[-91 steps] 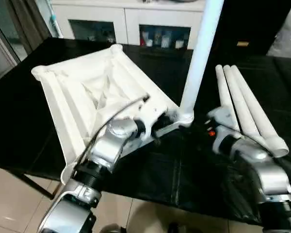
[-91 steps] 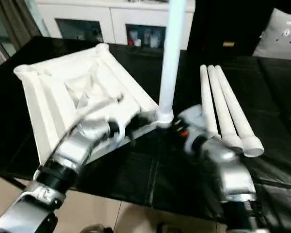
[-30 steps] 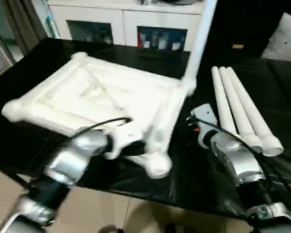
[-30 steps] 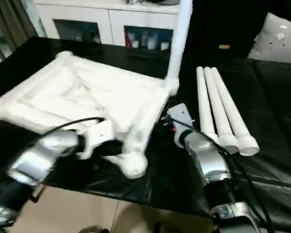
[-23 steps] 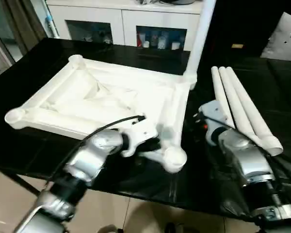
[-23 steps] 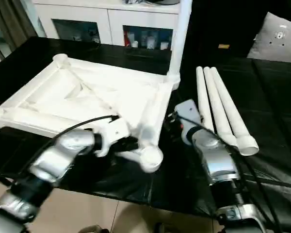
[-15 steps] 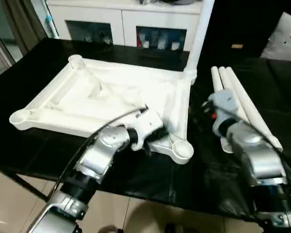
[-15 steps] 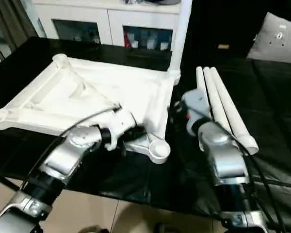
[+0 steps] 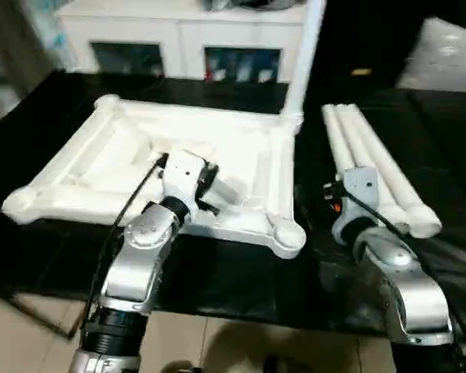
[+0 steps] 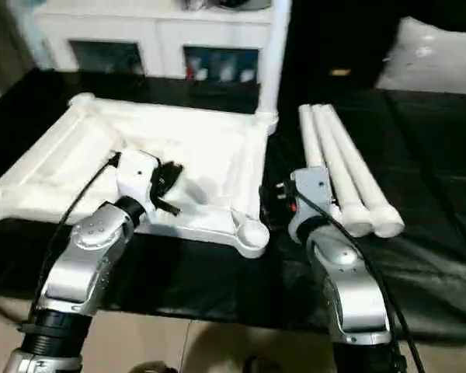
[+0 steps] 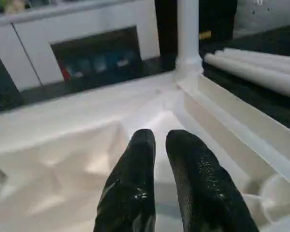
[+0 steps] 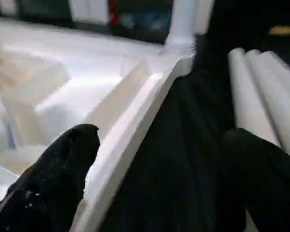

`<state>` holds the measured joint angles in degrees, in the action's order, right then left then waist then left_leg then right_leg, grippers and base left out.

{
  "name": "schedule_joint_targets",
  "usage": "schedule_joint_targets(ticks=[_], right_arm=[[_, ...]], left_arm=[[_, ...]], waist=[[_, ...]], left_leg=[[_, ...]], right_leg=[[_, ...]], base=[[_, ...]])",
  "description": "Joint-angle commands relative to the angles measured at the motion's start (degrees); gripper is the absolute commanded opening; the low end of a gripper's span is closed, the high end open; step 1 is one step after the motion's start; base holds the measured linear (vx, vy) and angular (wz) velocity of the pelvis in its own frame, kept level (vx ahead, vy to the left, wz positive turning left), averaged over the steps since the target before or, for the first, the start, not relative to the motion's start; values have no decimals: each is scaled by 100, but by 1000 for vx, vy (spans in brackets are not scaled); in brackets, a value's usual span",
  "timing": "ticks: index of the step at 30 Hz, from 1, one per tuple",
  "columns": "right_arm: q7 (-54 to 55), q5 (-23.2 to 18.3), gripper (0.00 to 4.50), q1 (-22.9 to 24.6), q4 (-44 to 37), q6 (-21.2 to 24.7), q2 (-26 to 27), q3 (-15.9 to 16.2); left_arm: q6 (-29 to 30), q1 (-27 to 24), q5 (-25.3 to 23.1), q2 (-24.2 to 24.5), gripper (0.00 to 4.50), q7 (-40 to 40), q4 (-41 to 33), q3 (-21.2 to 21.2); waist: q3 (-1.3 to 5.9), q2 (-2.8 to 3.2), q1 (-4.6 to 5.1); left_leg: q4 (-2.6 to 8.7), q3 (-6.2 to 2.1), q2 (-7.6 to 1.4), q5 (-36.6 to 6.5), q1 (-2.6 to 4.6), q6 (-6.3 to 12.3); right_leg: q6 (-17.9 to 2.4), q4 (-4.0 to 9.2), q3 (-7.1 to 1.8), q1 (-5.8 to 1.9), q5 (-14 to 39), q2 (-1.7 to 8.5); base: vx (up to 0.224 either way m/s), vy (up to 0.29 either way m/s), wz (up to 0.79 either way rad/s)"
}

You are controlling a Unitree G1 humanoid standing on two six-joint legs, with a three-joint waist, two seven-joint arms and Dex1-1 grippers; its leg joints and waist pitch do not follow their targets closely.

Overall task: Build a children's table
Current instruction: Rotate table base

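From the head camera I see the children's table [image 9: 217, 155] lying upside down on the black work surface [image 9: 241, 280], ribbed underside up, with one leg [image 9: 301, 54] already standing in the far corner socket nearest the three loose legs [image 9: 373, 167] that lie side by side to my right. I judge I am between legs: one fitted, three to go, and the near socket [image 9: 289, 237] is open and facing me. The next move, as I read it, calls for my right arm to pick up a loose leg and stand it in an empty socket while the left steadies the top. My left forearm reaches forward over the near rim, and my right forearm reaches into the gap between the table edge and the loose legs.

In the left wrist view, my left gripper [image 11: 159, 140] has its fingers pressed nearly together with nothing between them, hanging over the ribbed underside, pointed toward the fitted leg.

In the right wrist view, my right gripper [image 12: 164, 150] is spread wide and empty, one finger on the table's side of the rim, the other toward the loose legs. The rim runs between them toward the fitted leg's socket.
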<state>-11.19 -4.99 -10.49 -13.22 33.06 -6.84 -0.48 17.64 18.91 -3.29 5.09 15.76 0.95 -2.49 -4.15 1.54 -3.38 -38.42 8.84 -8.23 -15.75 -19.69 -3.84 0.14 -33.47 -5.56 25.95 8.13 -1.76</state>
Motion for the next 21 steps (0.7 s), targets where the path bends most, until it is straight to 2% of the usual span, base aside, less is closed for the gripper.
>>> schedule_joint_targets(ticks=[1,2,3,4,5,6,7,8,9,10,11,12,13,14,15,16,17,19,20,21], right_arm=[[-73,-104,447,-54,-152,30,-42,-4],[43,-55,447,-84,-156,46,-5,-36],[131,-17,447,-99,-150,70,18,-60],[260,82,447,-139,-85,73,5,-61],[342,167,447,-164,-57,123,-25,-33],[359,160,447,-195,-51,329,-46,-10],[368,148,447,-216,-52,485,-54,1],[307,124,447,-247,-54,695,-74,29],[187,101,447,-282,-50,790,-127,85],[167,123,447,-302,-40,841,-158,112],[108,197,447,-389,21,984,-265,187],[104,224,447,-421,51,1011,-296,201],[33,126,450,-567,178,984,-338,117],[29,115,450,-644,259,984,-369,73],[50,96,450,-727,356,987,-386,8],[33,67,450,-826,467,1008,-436,-31],[22,50,450,-872,517,1020,-461,-48],[-164,116,450,-1168,887,949,-724,-10],[-274,160,450,-1231,969,818,-819,52],[-418,98,450,-1296,983,753,-868,54]], left_arm=[[153,36,-24,-53,79,-100,-146,79],[269,30,61,-85,79,-135,-211,152],[314,28,76,-84,79,-150,-237,170],[419,-3,98,-63,79,-194,-275,217],[462,-50,87,-25,79,-206,-300,224],[501,-114,85,7,79,-233,-328,231],[523,-157,80,27,79,-251,-349,233],[561,-222,119,34,79,-251,-394,257],[600,-308,139,75,79,-212,-454,261],[611,-334,137,99,79,-184,-471,251],[641,-424,155,198,79,-33,-529,200],[646,-446,162,233,79,34,-543,176],[731,-410,356,319,99,370,-563,116],[758,-373,388,346,99,445,-569,94],[792,-344,459,379,99,559,-609,65],[810,-317,524,433,99,694,-667,-1],[819,-306,556,458,99,761,-696,-33],[889,-271,629,593,99,1033,-837,-197],[905,-266,637,602,99,1036,-859,-208],[889,-279,656,557,99,958,-878,-164]], waist=[[427,267,143],[489,303,137],[491,324,100],[554,292,66],[534,302,99],[610,70,129],[624,-112,121],[653,-57,-108],[556,-163,-39],[525,-146,-31],[460,-108,-34],[435,-81,-29],[417,-34,-11],[397,-61,-6],[352,-46,12],[352,-63,9],[353,-42,4],[344,-72,19],[338,-52,12],[337,-69,26]], left_leg=[[952,-336,-1241,-57,342,-205],[1097,-455,-1698,920,136,-186],[1065,-394,-1712,1470,103,-18],[851,-304,-1590,2429,248,442],[724,-376,-1089,2393,178,1441],[314,-86,-555,1951,181,1767],[264,43,-212,1614,-110,1635],[326,43,-200,980,-411,1206],[446,81,-236,429,-340,909],[507,79,-217,317,-372,783],[598,62,-250,46,-350,557],[623,64,-266,-134,-320,440],[655,52,-333,-437,-229,254],[703,40,-355,-619,-193,141],[742,44,-353,-829,-155,21],[744,45,-355,-897,-114,-24],[766,24,-375,-942,-90,-81],[799,8,-377,-1075,-112,-128],[807,-3,-380,-1187,-86,-159],[812,-8,-393,-1223,-71,-160]], right_leg=[[10,-25,482,255,1846,122],[111,-687,762,187,986,386],[66,-790,835,213,836,463],[-154,-837,936,316,624,592],[-368,-627,915,115,470,674],[-940,-162,783,-16,-287,842],[-1045,-141,668,-313,-822,890],[-1213,12,492,-618,-992,1309],[-1266,48,519,-544,-849,1107],[-1229,57,586,-608,-551,1048],[-976,164,652,-602,483,1015],[-837,223,654,-577,1103,981],[-644,301,640,-506,2002,958],[-528,343,652,-493,2525,932],[-388,401,675,-465,2968,874],[-313,424,675,-444,3092,862],[-275,412,662,-435,3055,860],[-259,396,680,-457,3003,838],[-290,396,682,-442,3012,835],[-337,402,680,-447,2920,834]], base=[[-68,126,-34],[-68,126,-34],[-67,100,-45],[-49,25,-45],[-49,25,-45],[0,0,0],[-44,-70,-3],[-44,-70,-3],[-73,-100,4],[-80,-120,4],[-80,-120,4],[-75,-98,-6],[-70,-76,1],[-70,-76,1],[-81,-53,-2],[-79,-26,1],[-79,-26,1],[-28,-2,1],[0,0,0],[0,0,0]])
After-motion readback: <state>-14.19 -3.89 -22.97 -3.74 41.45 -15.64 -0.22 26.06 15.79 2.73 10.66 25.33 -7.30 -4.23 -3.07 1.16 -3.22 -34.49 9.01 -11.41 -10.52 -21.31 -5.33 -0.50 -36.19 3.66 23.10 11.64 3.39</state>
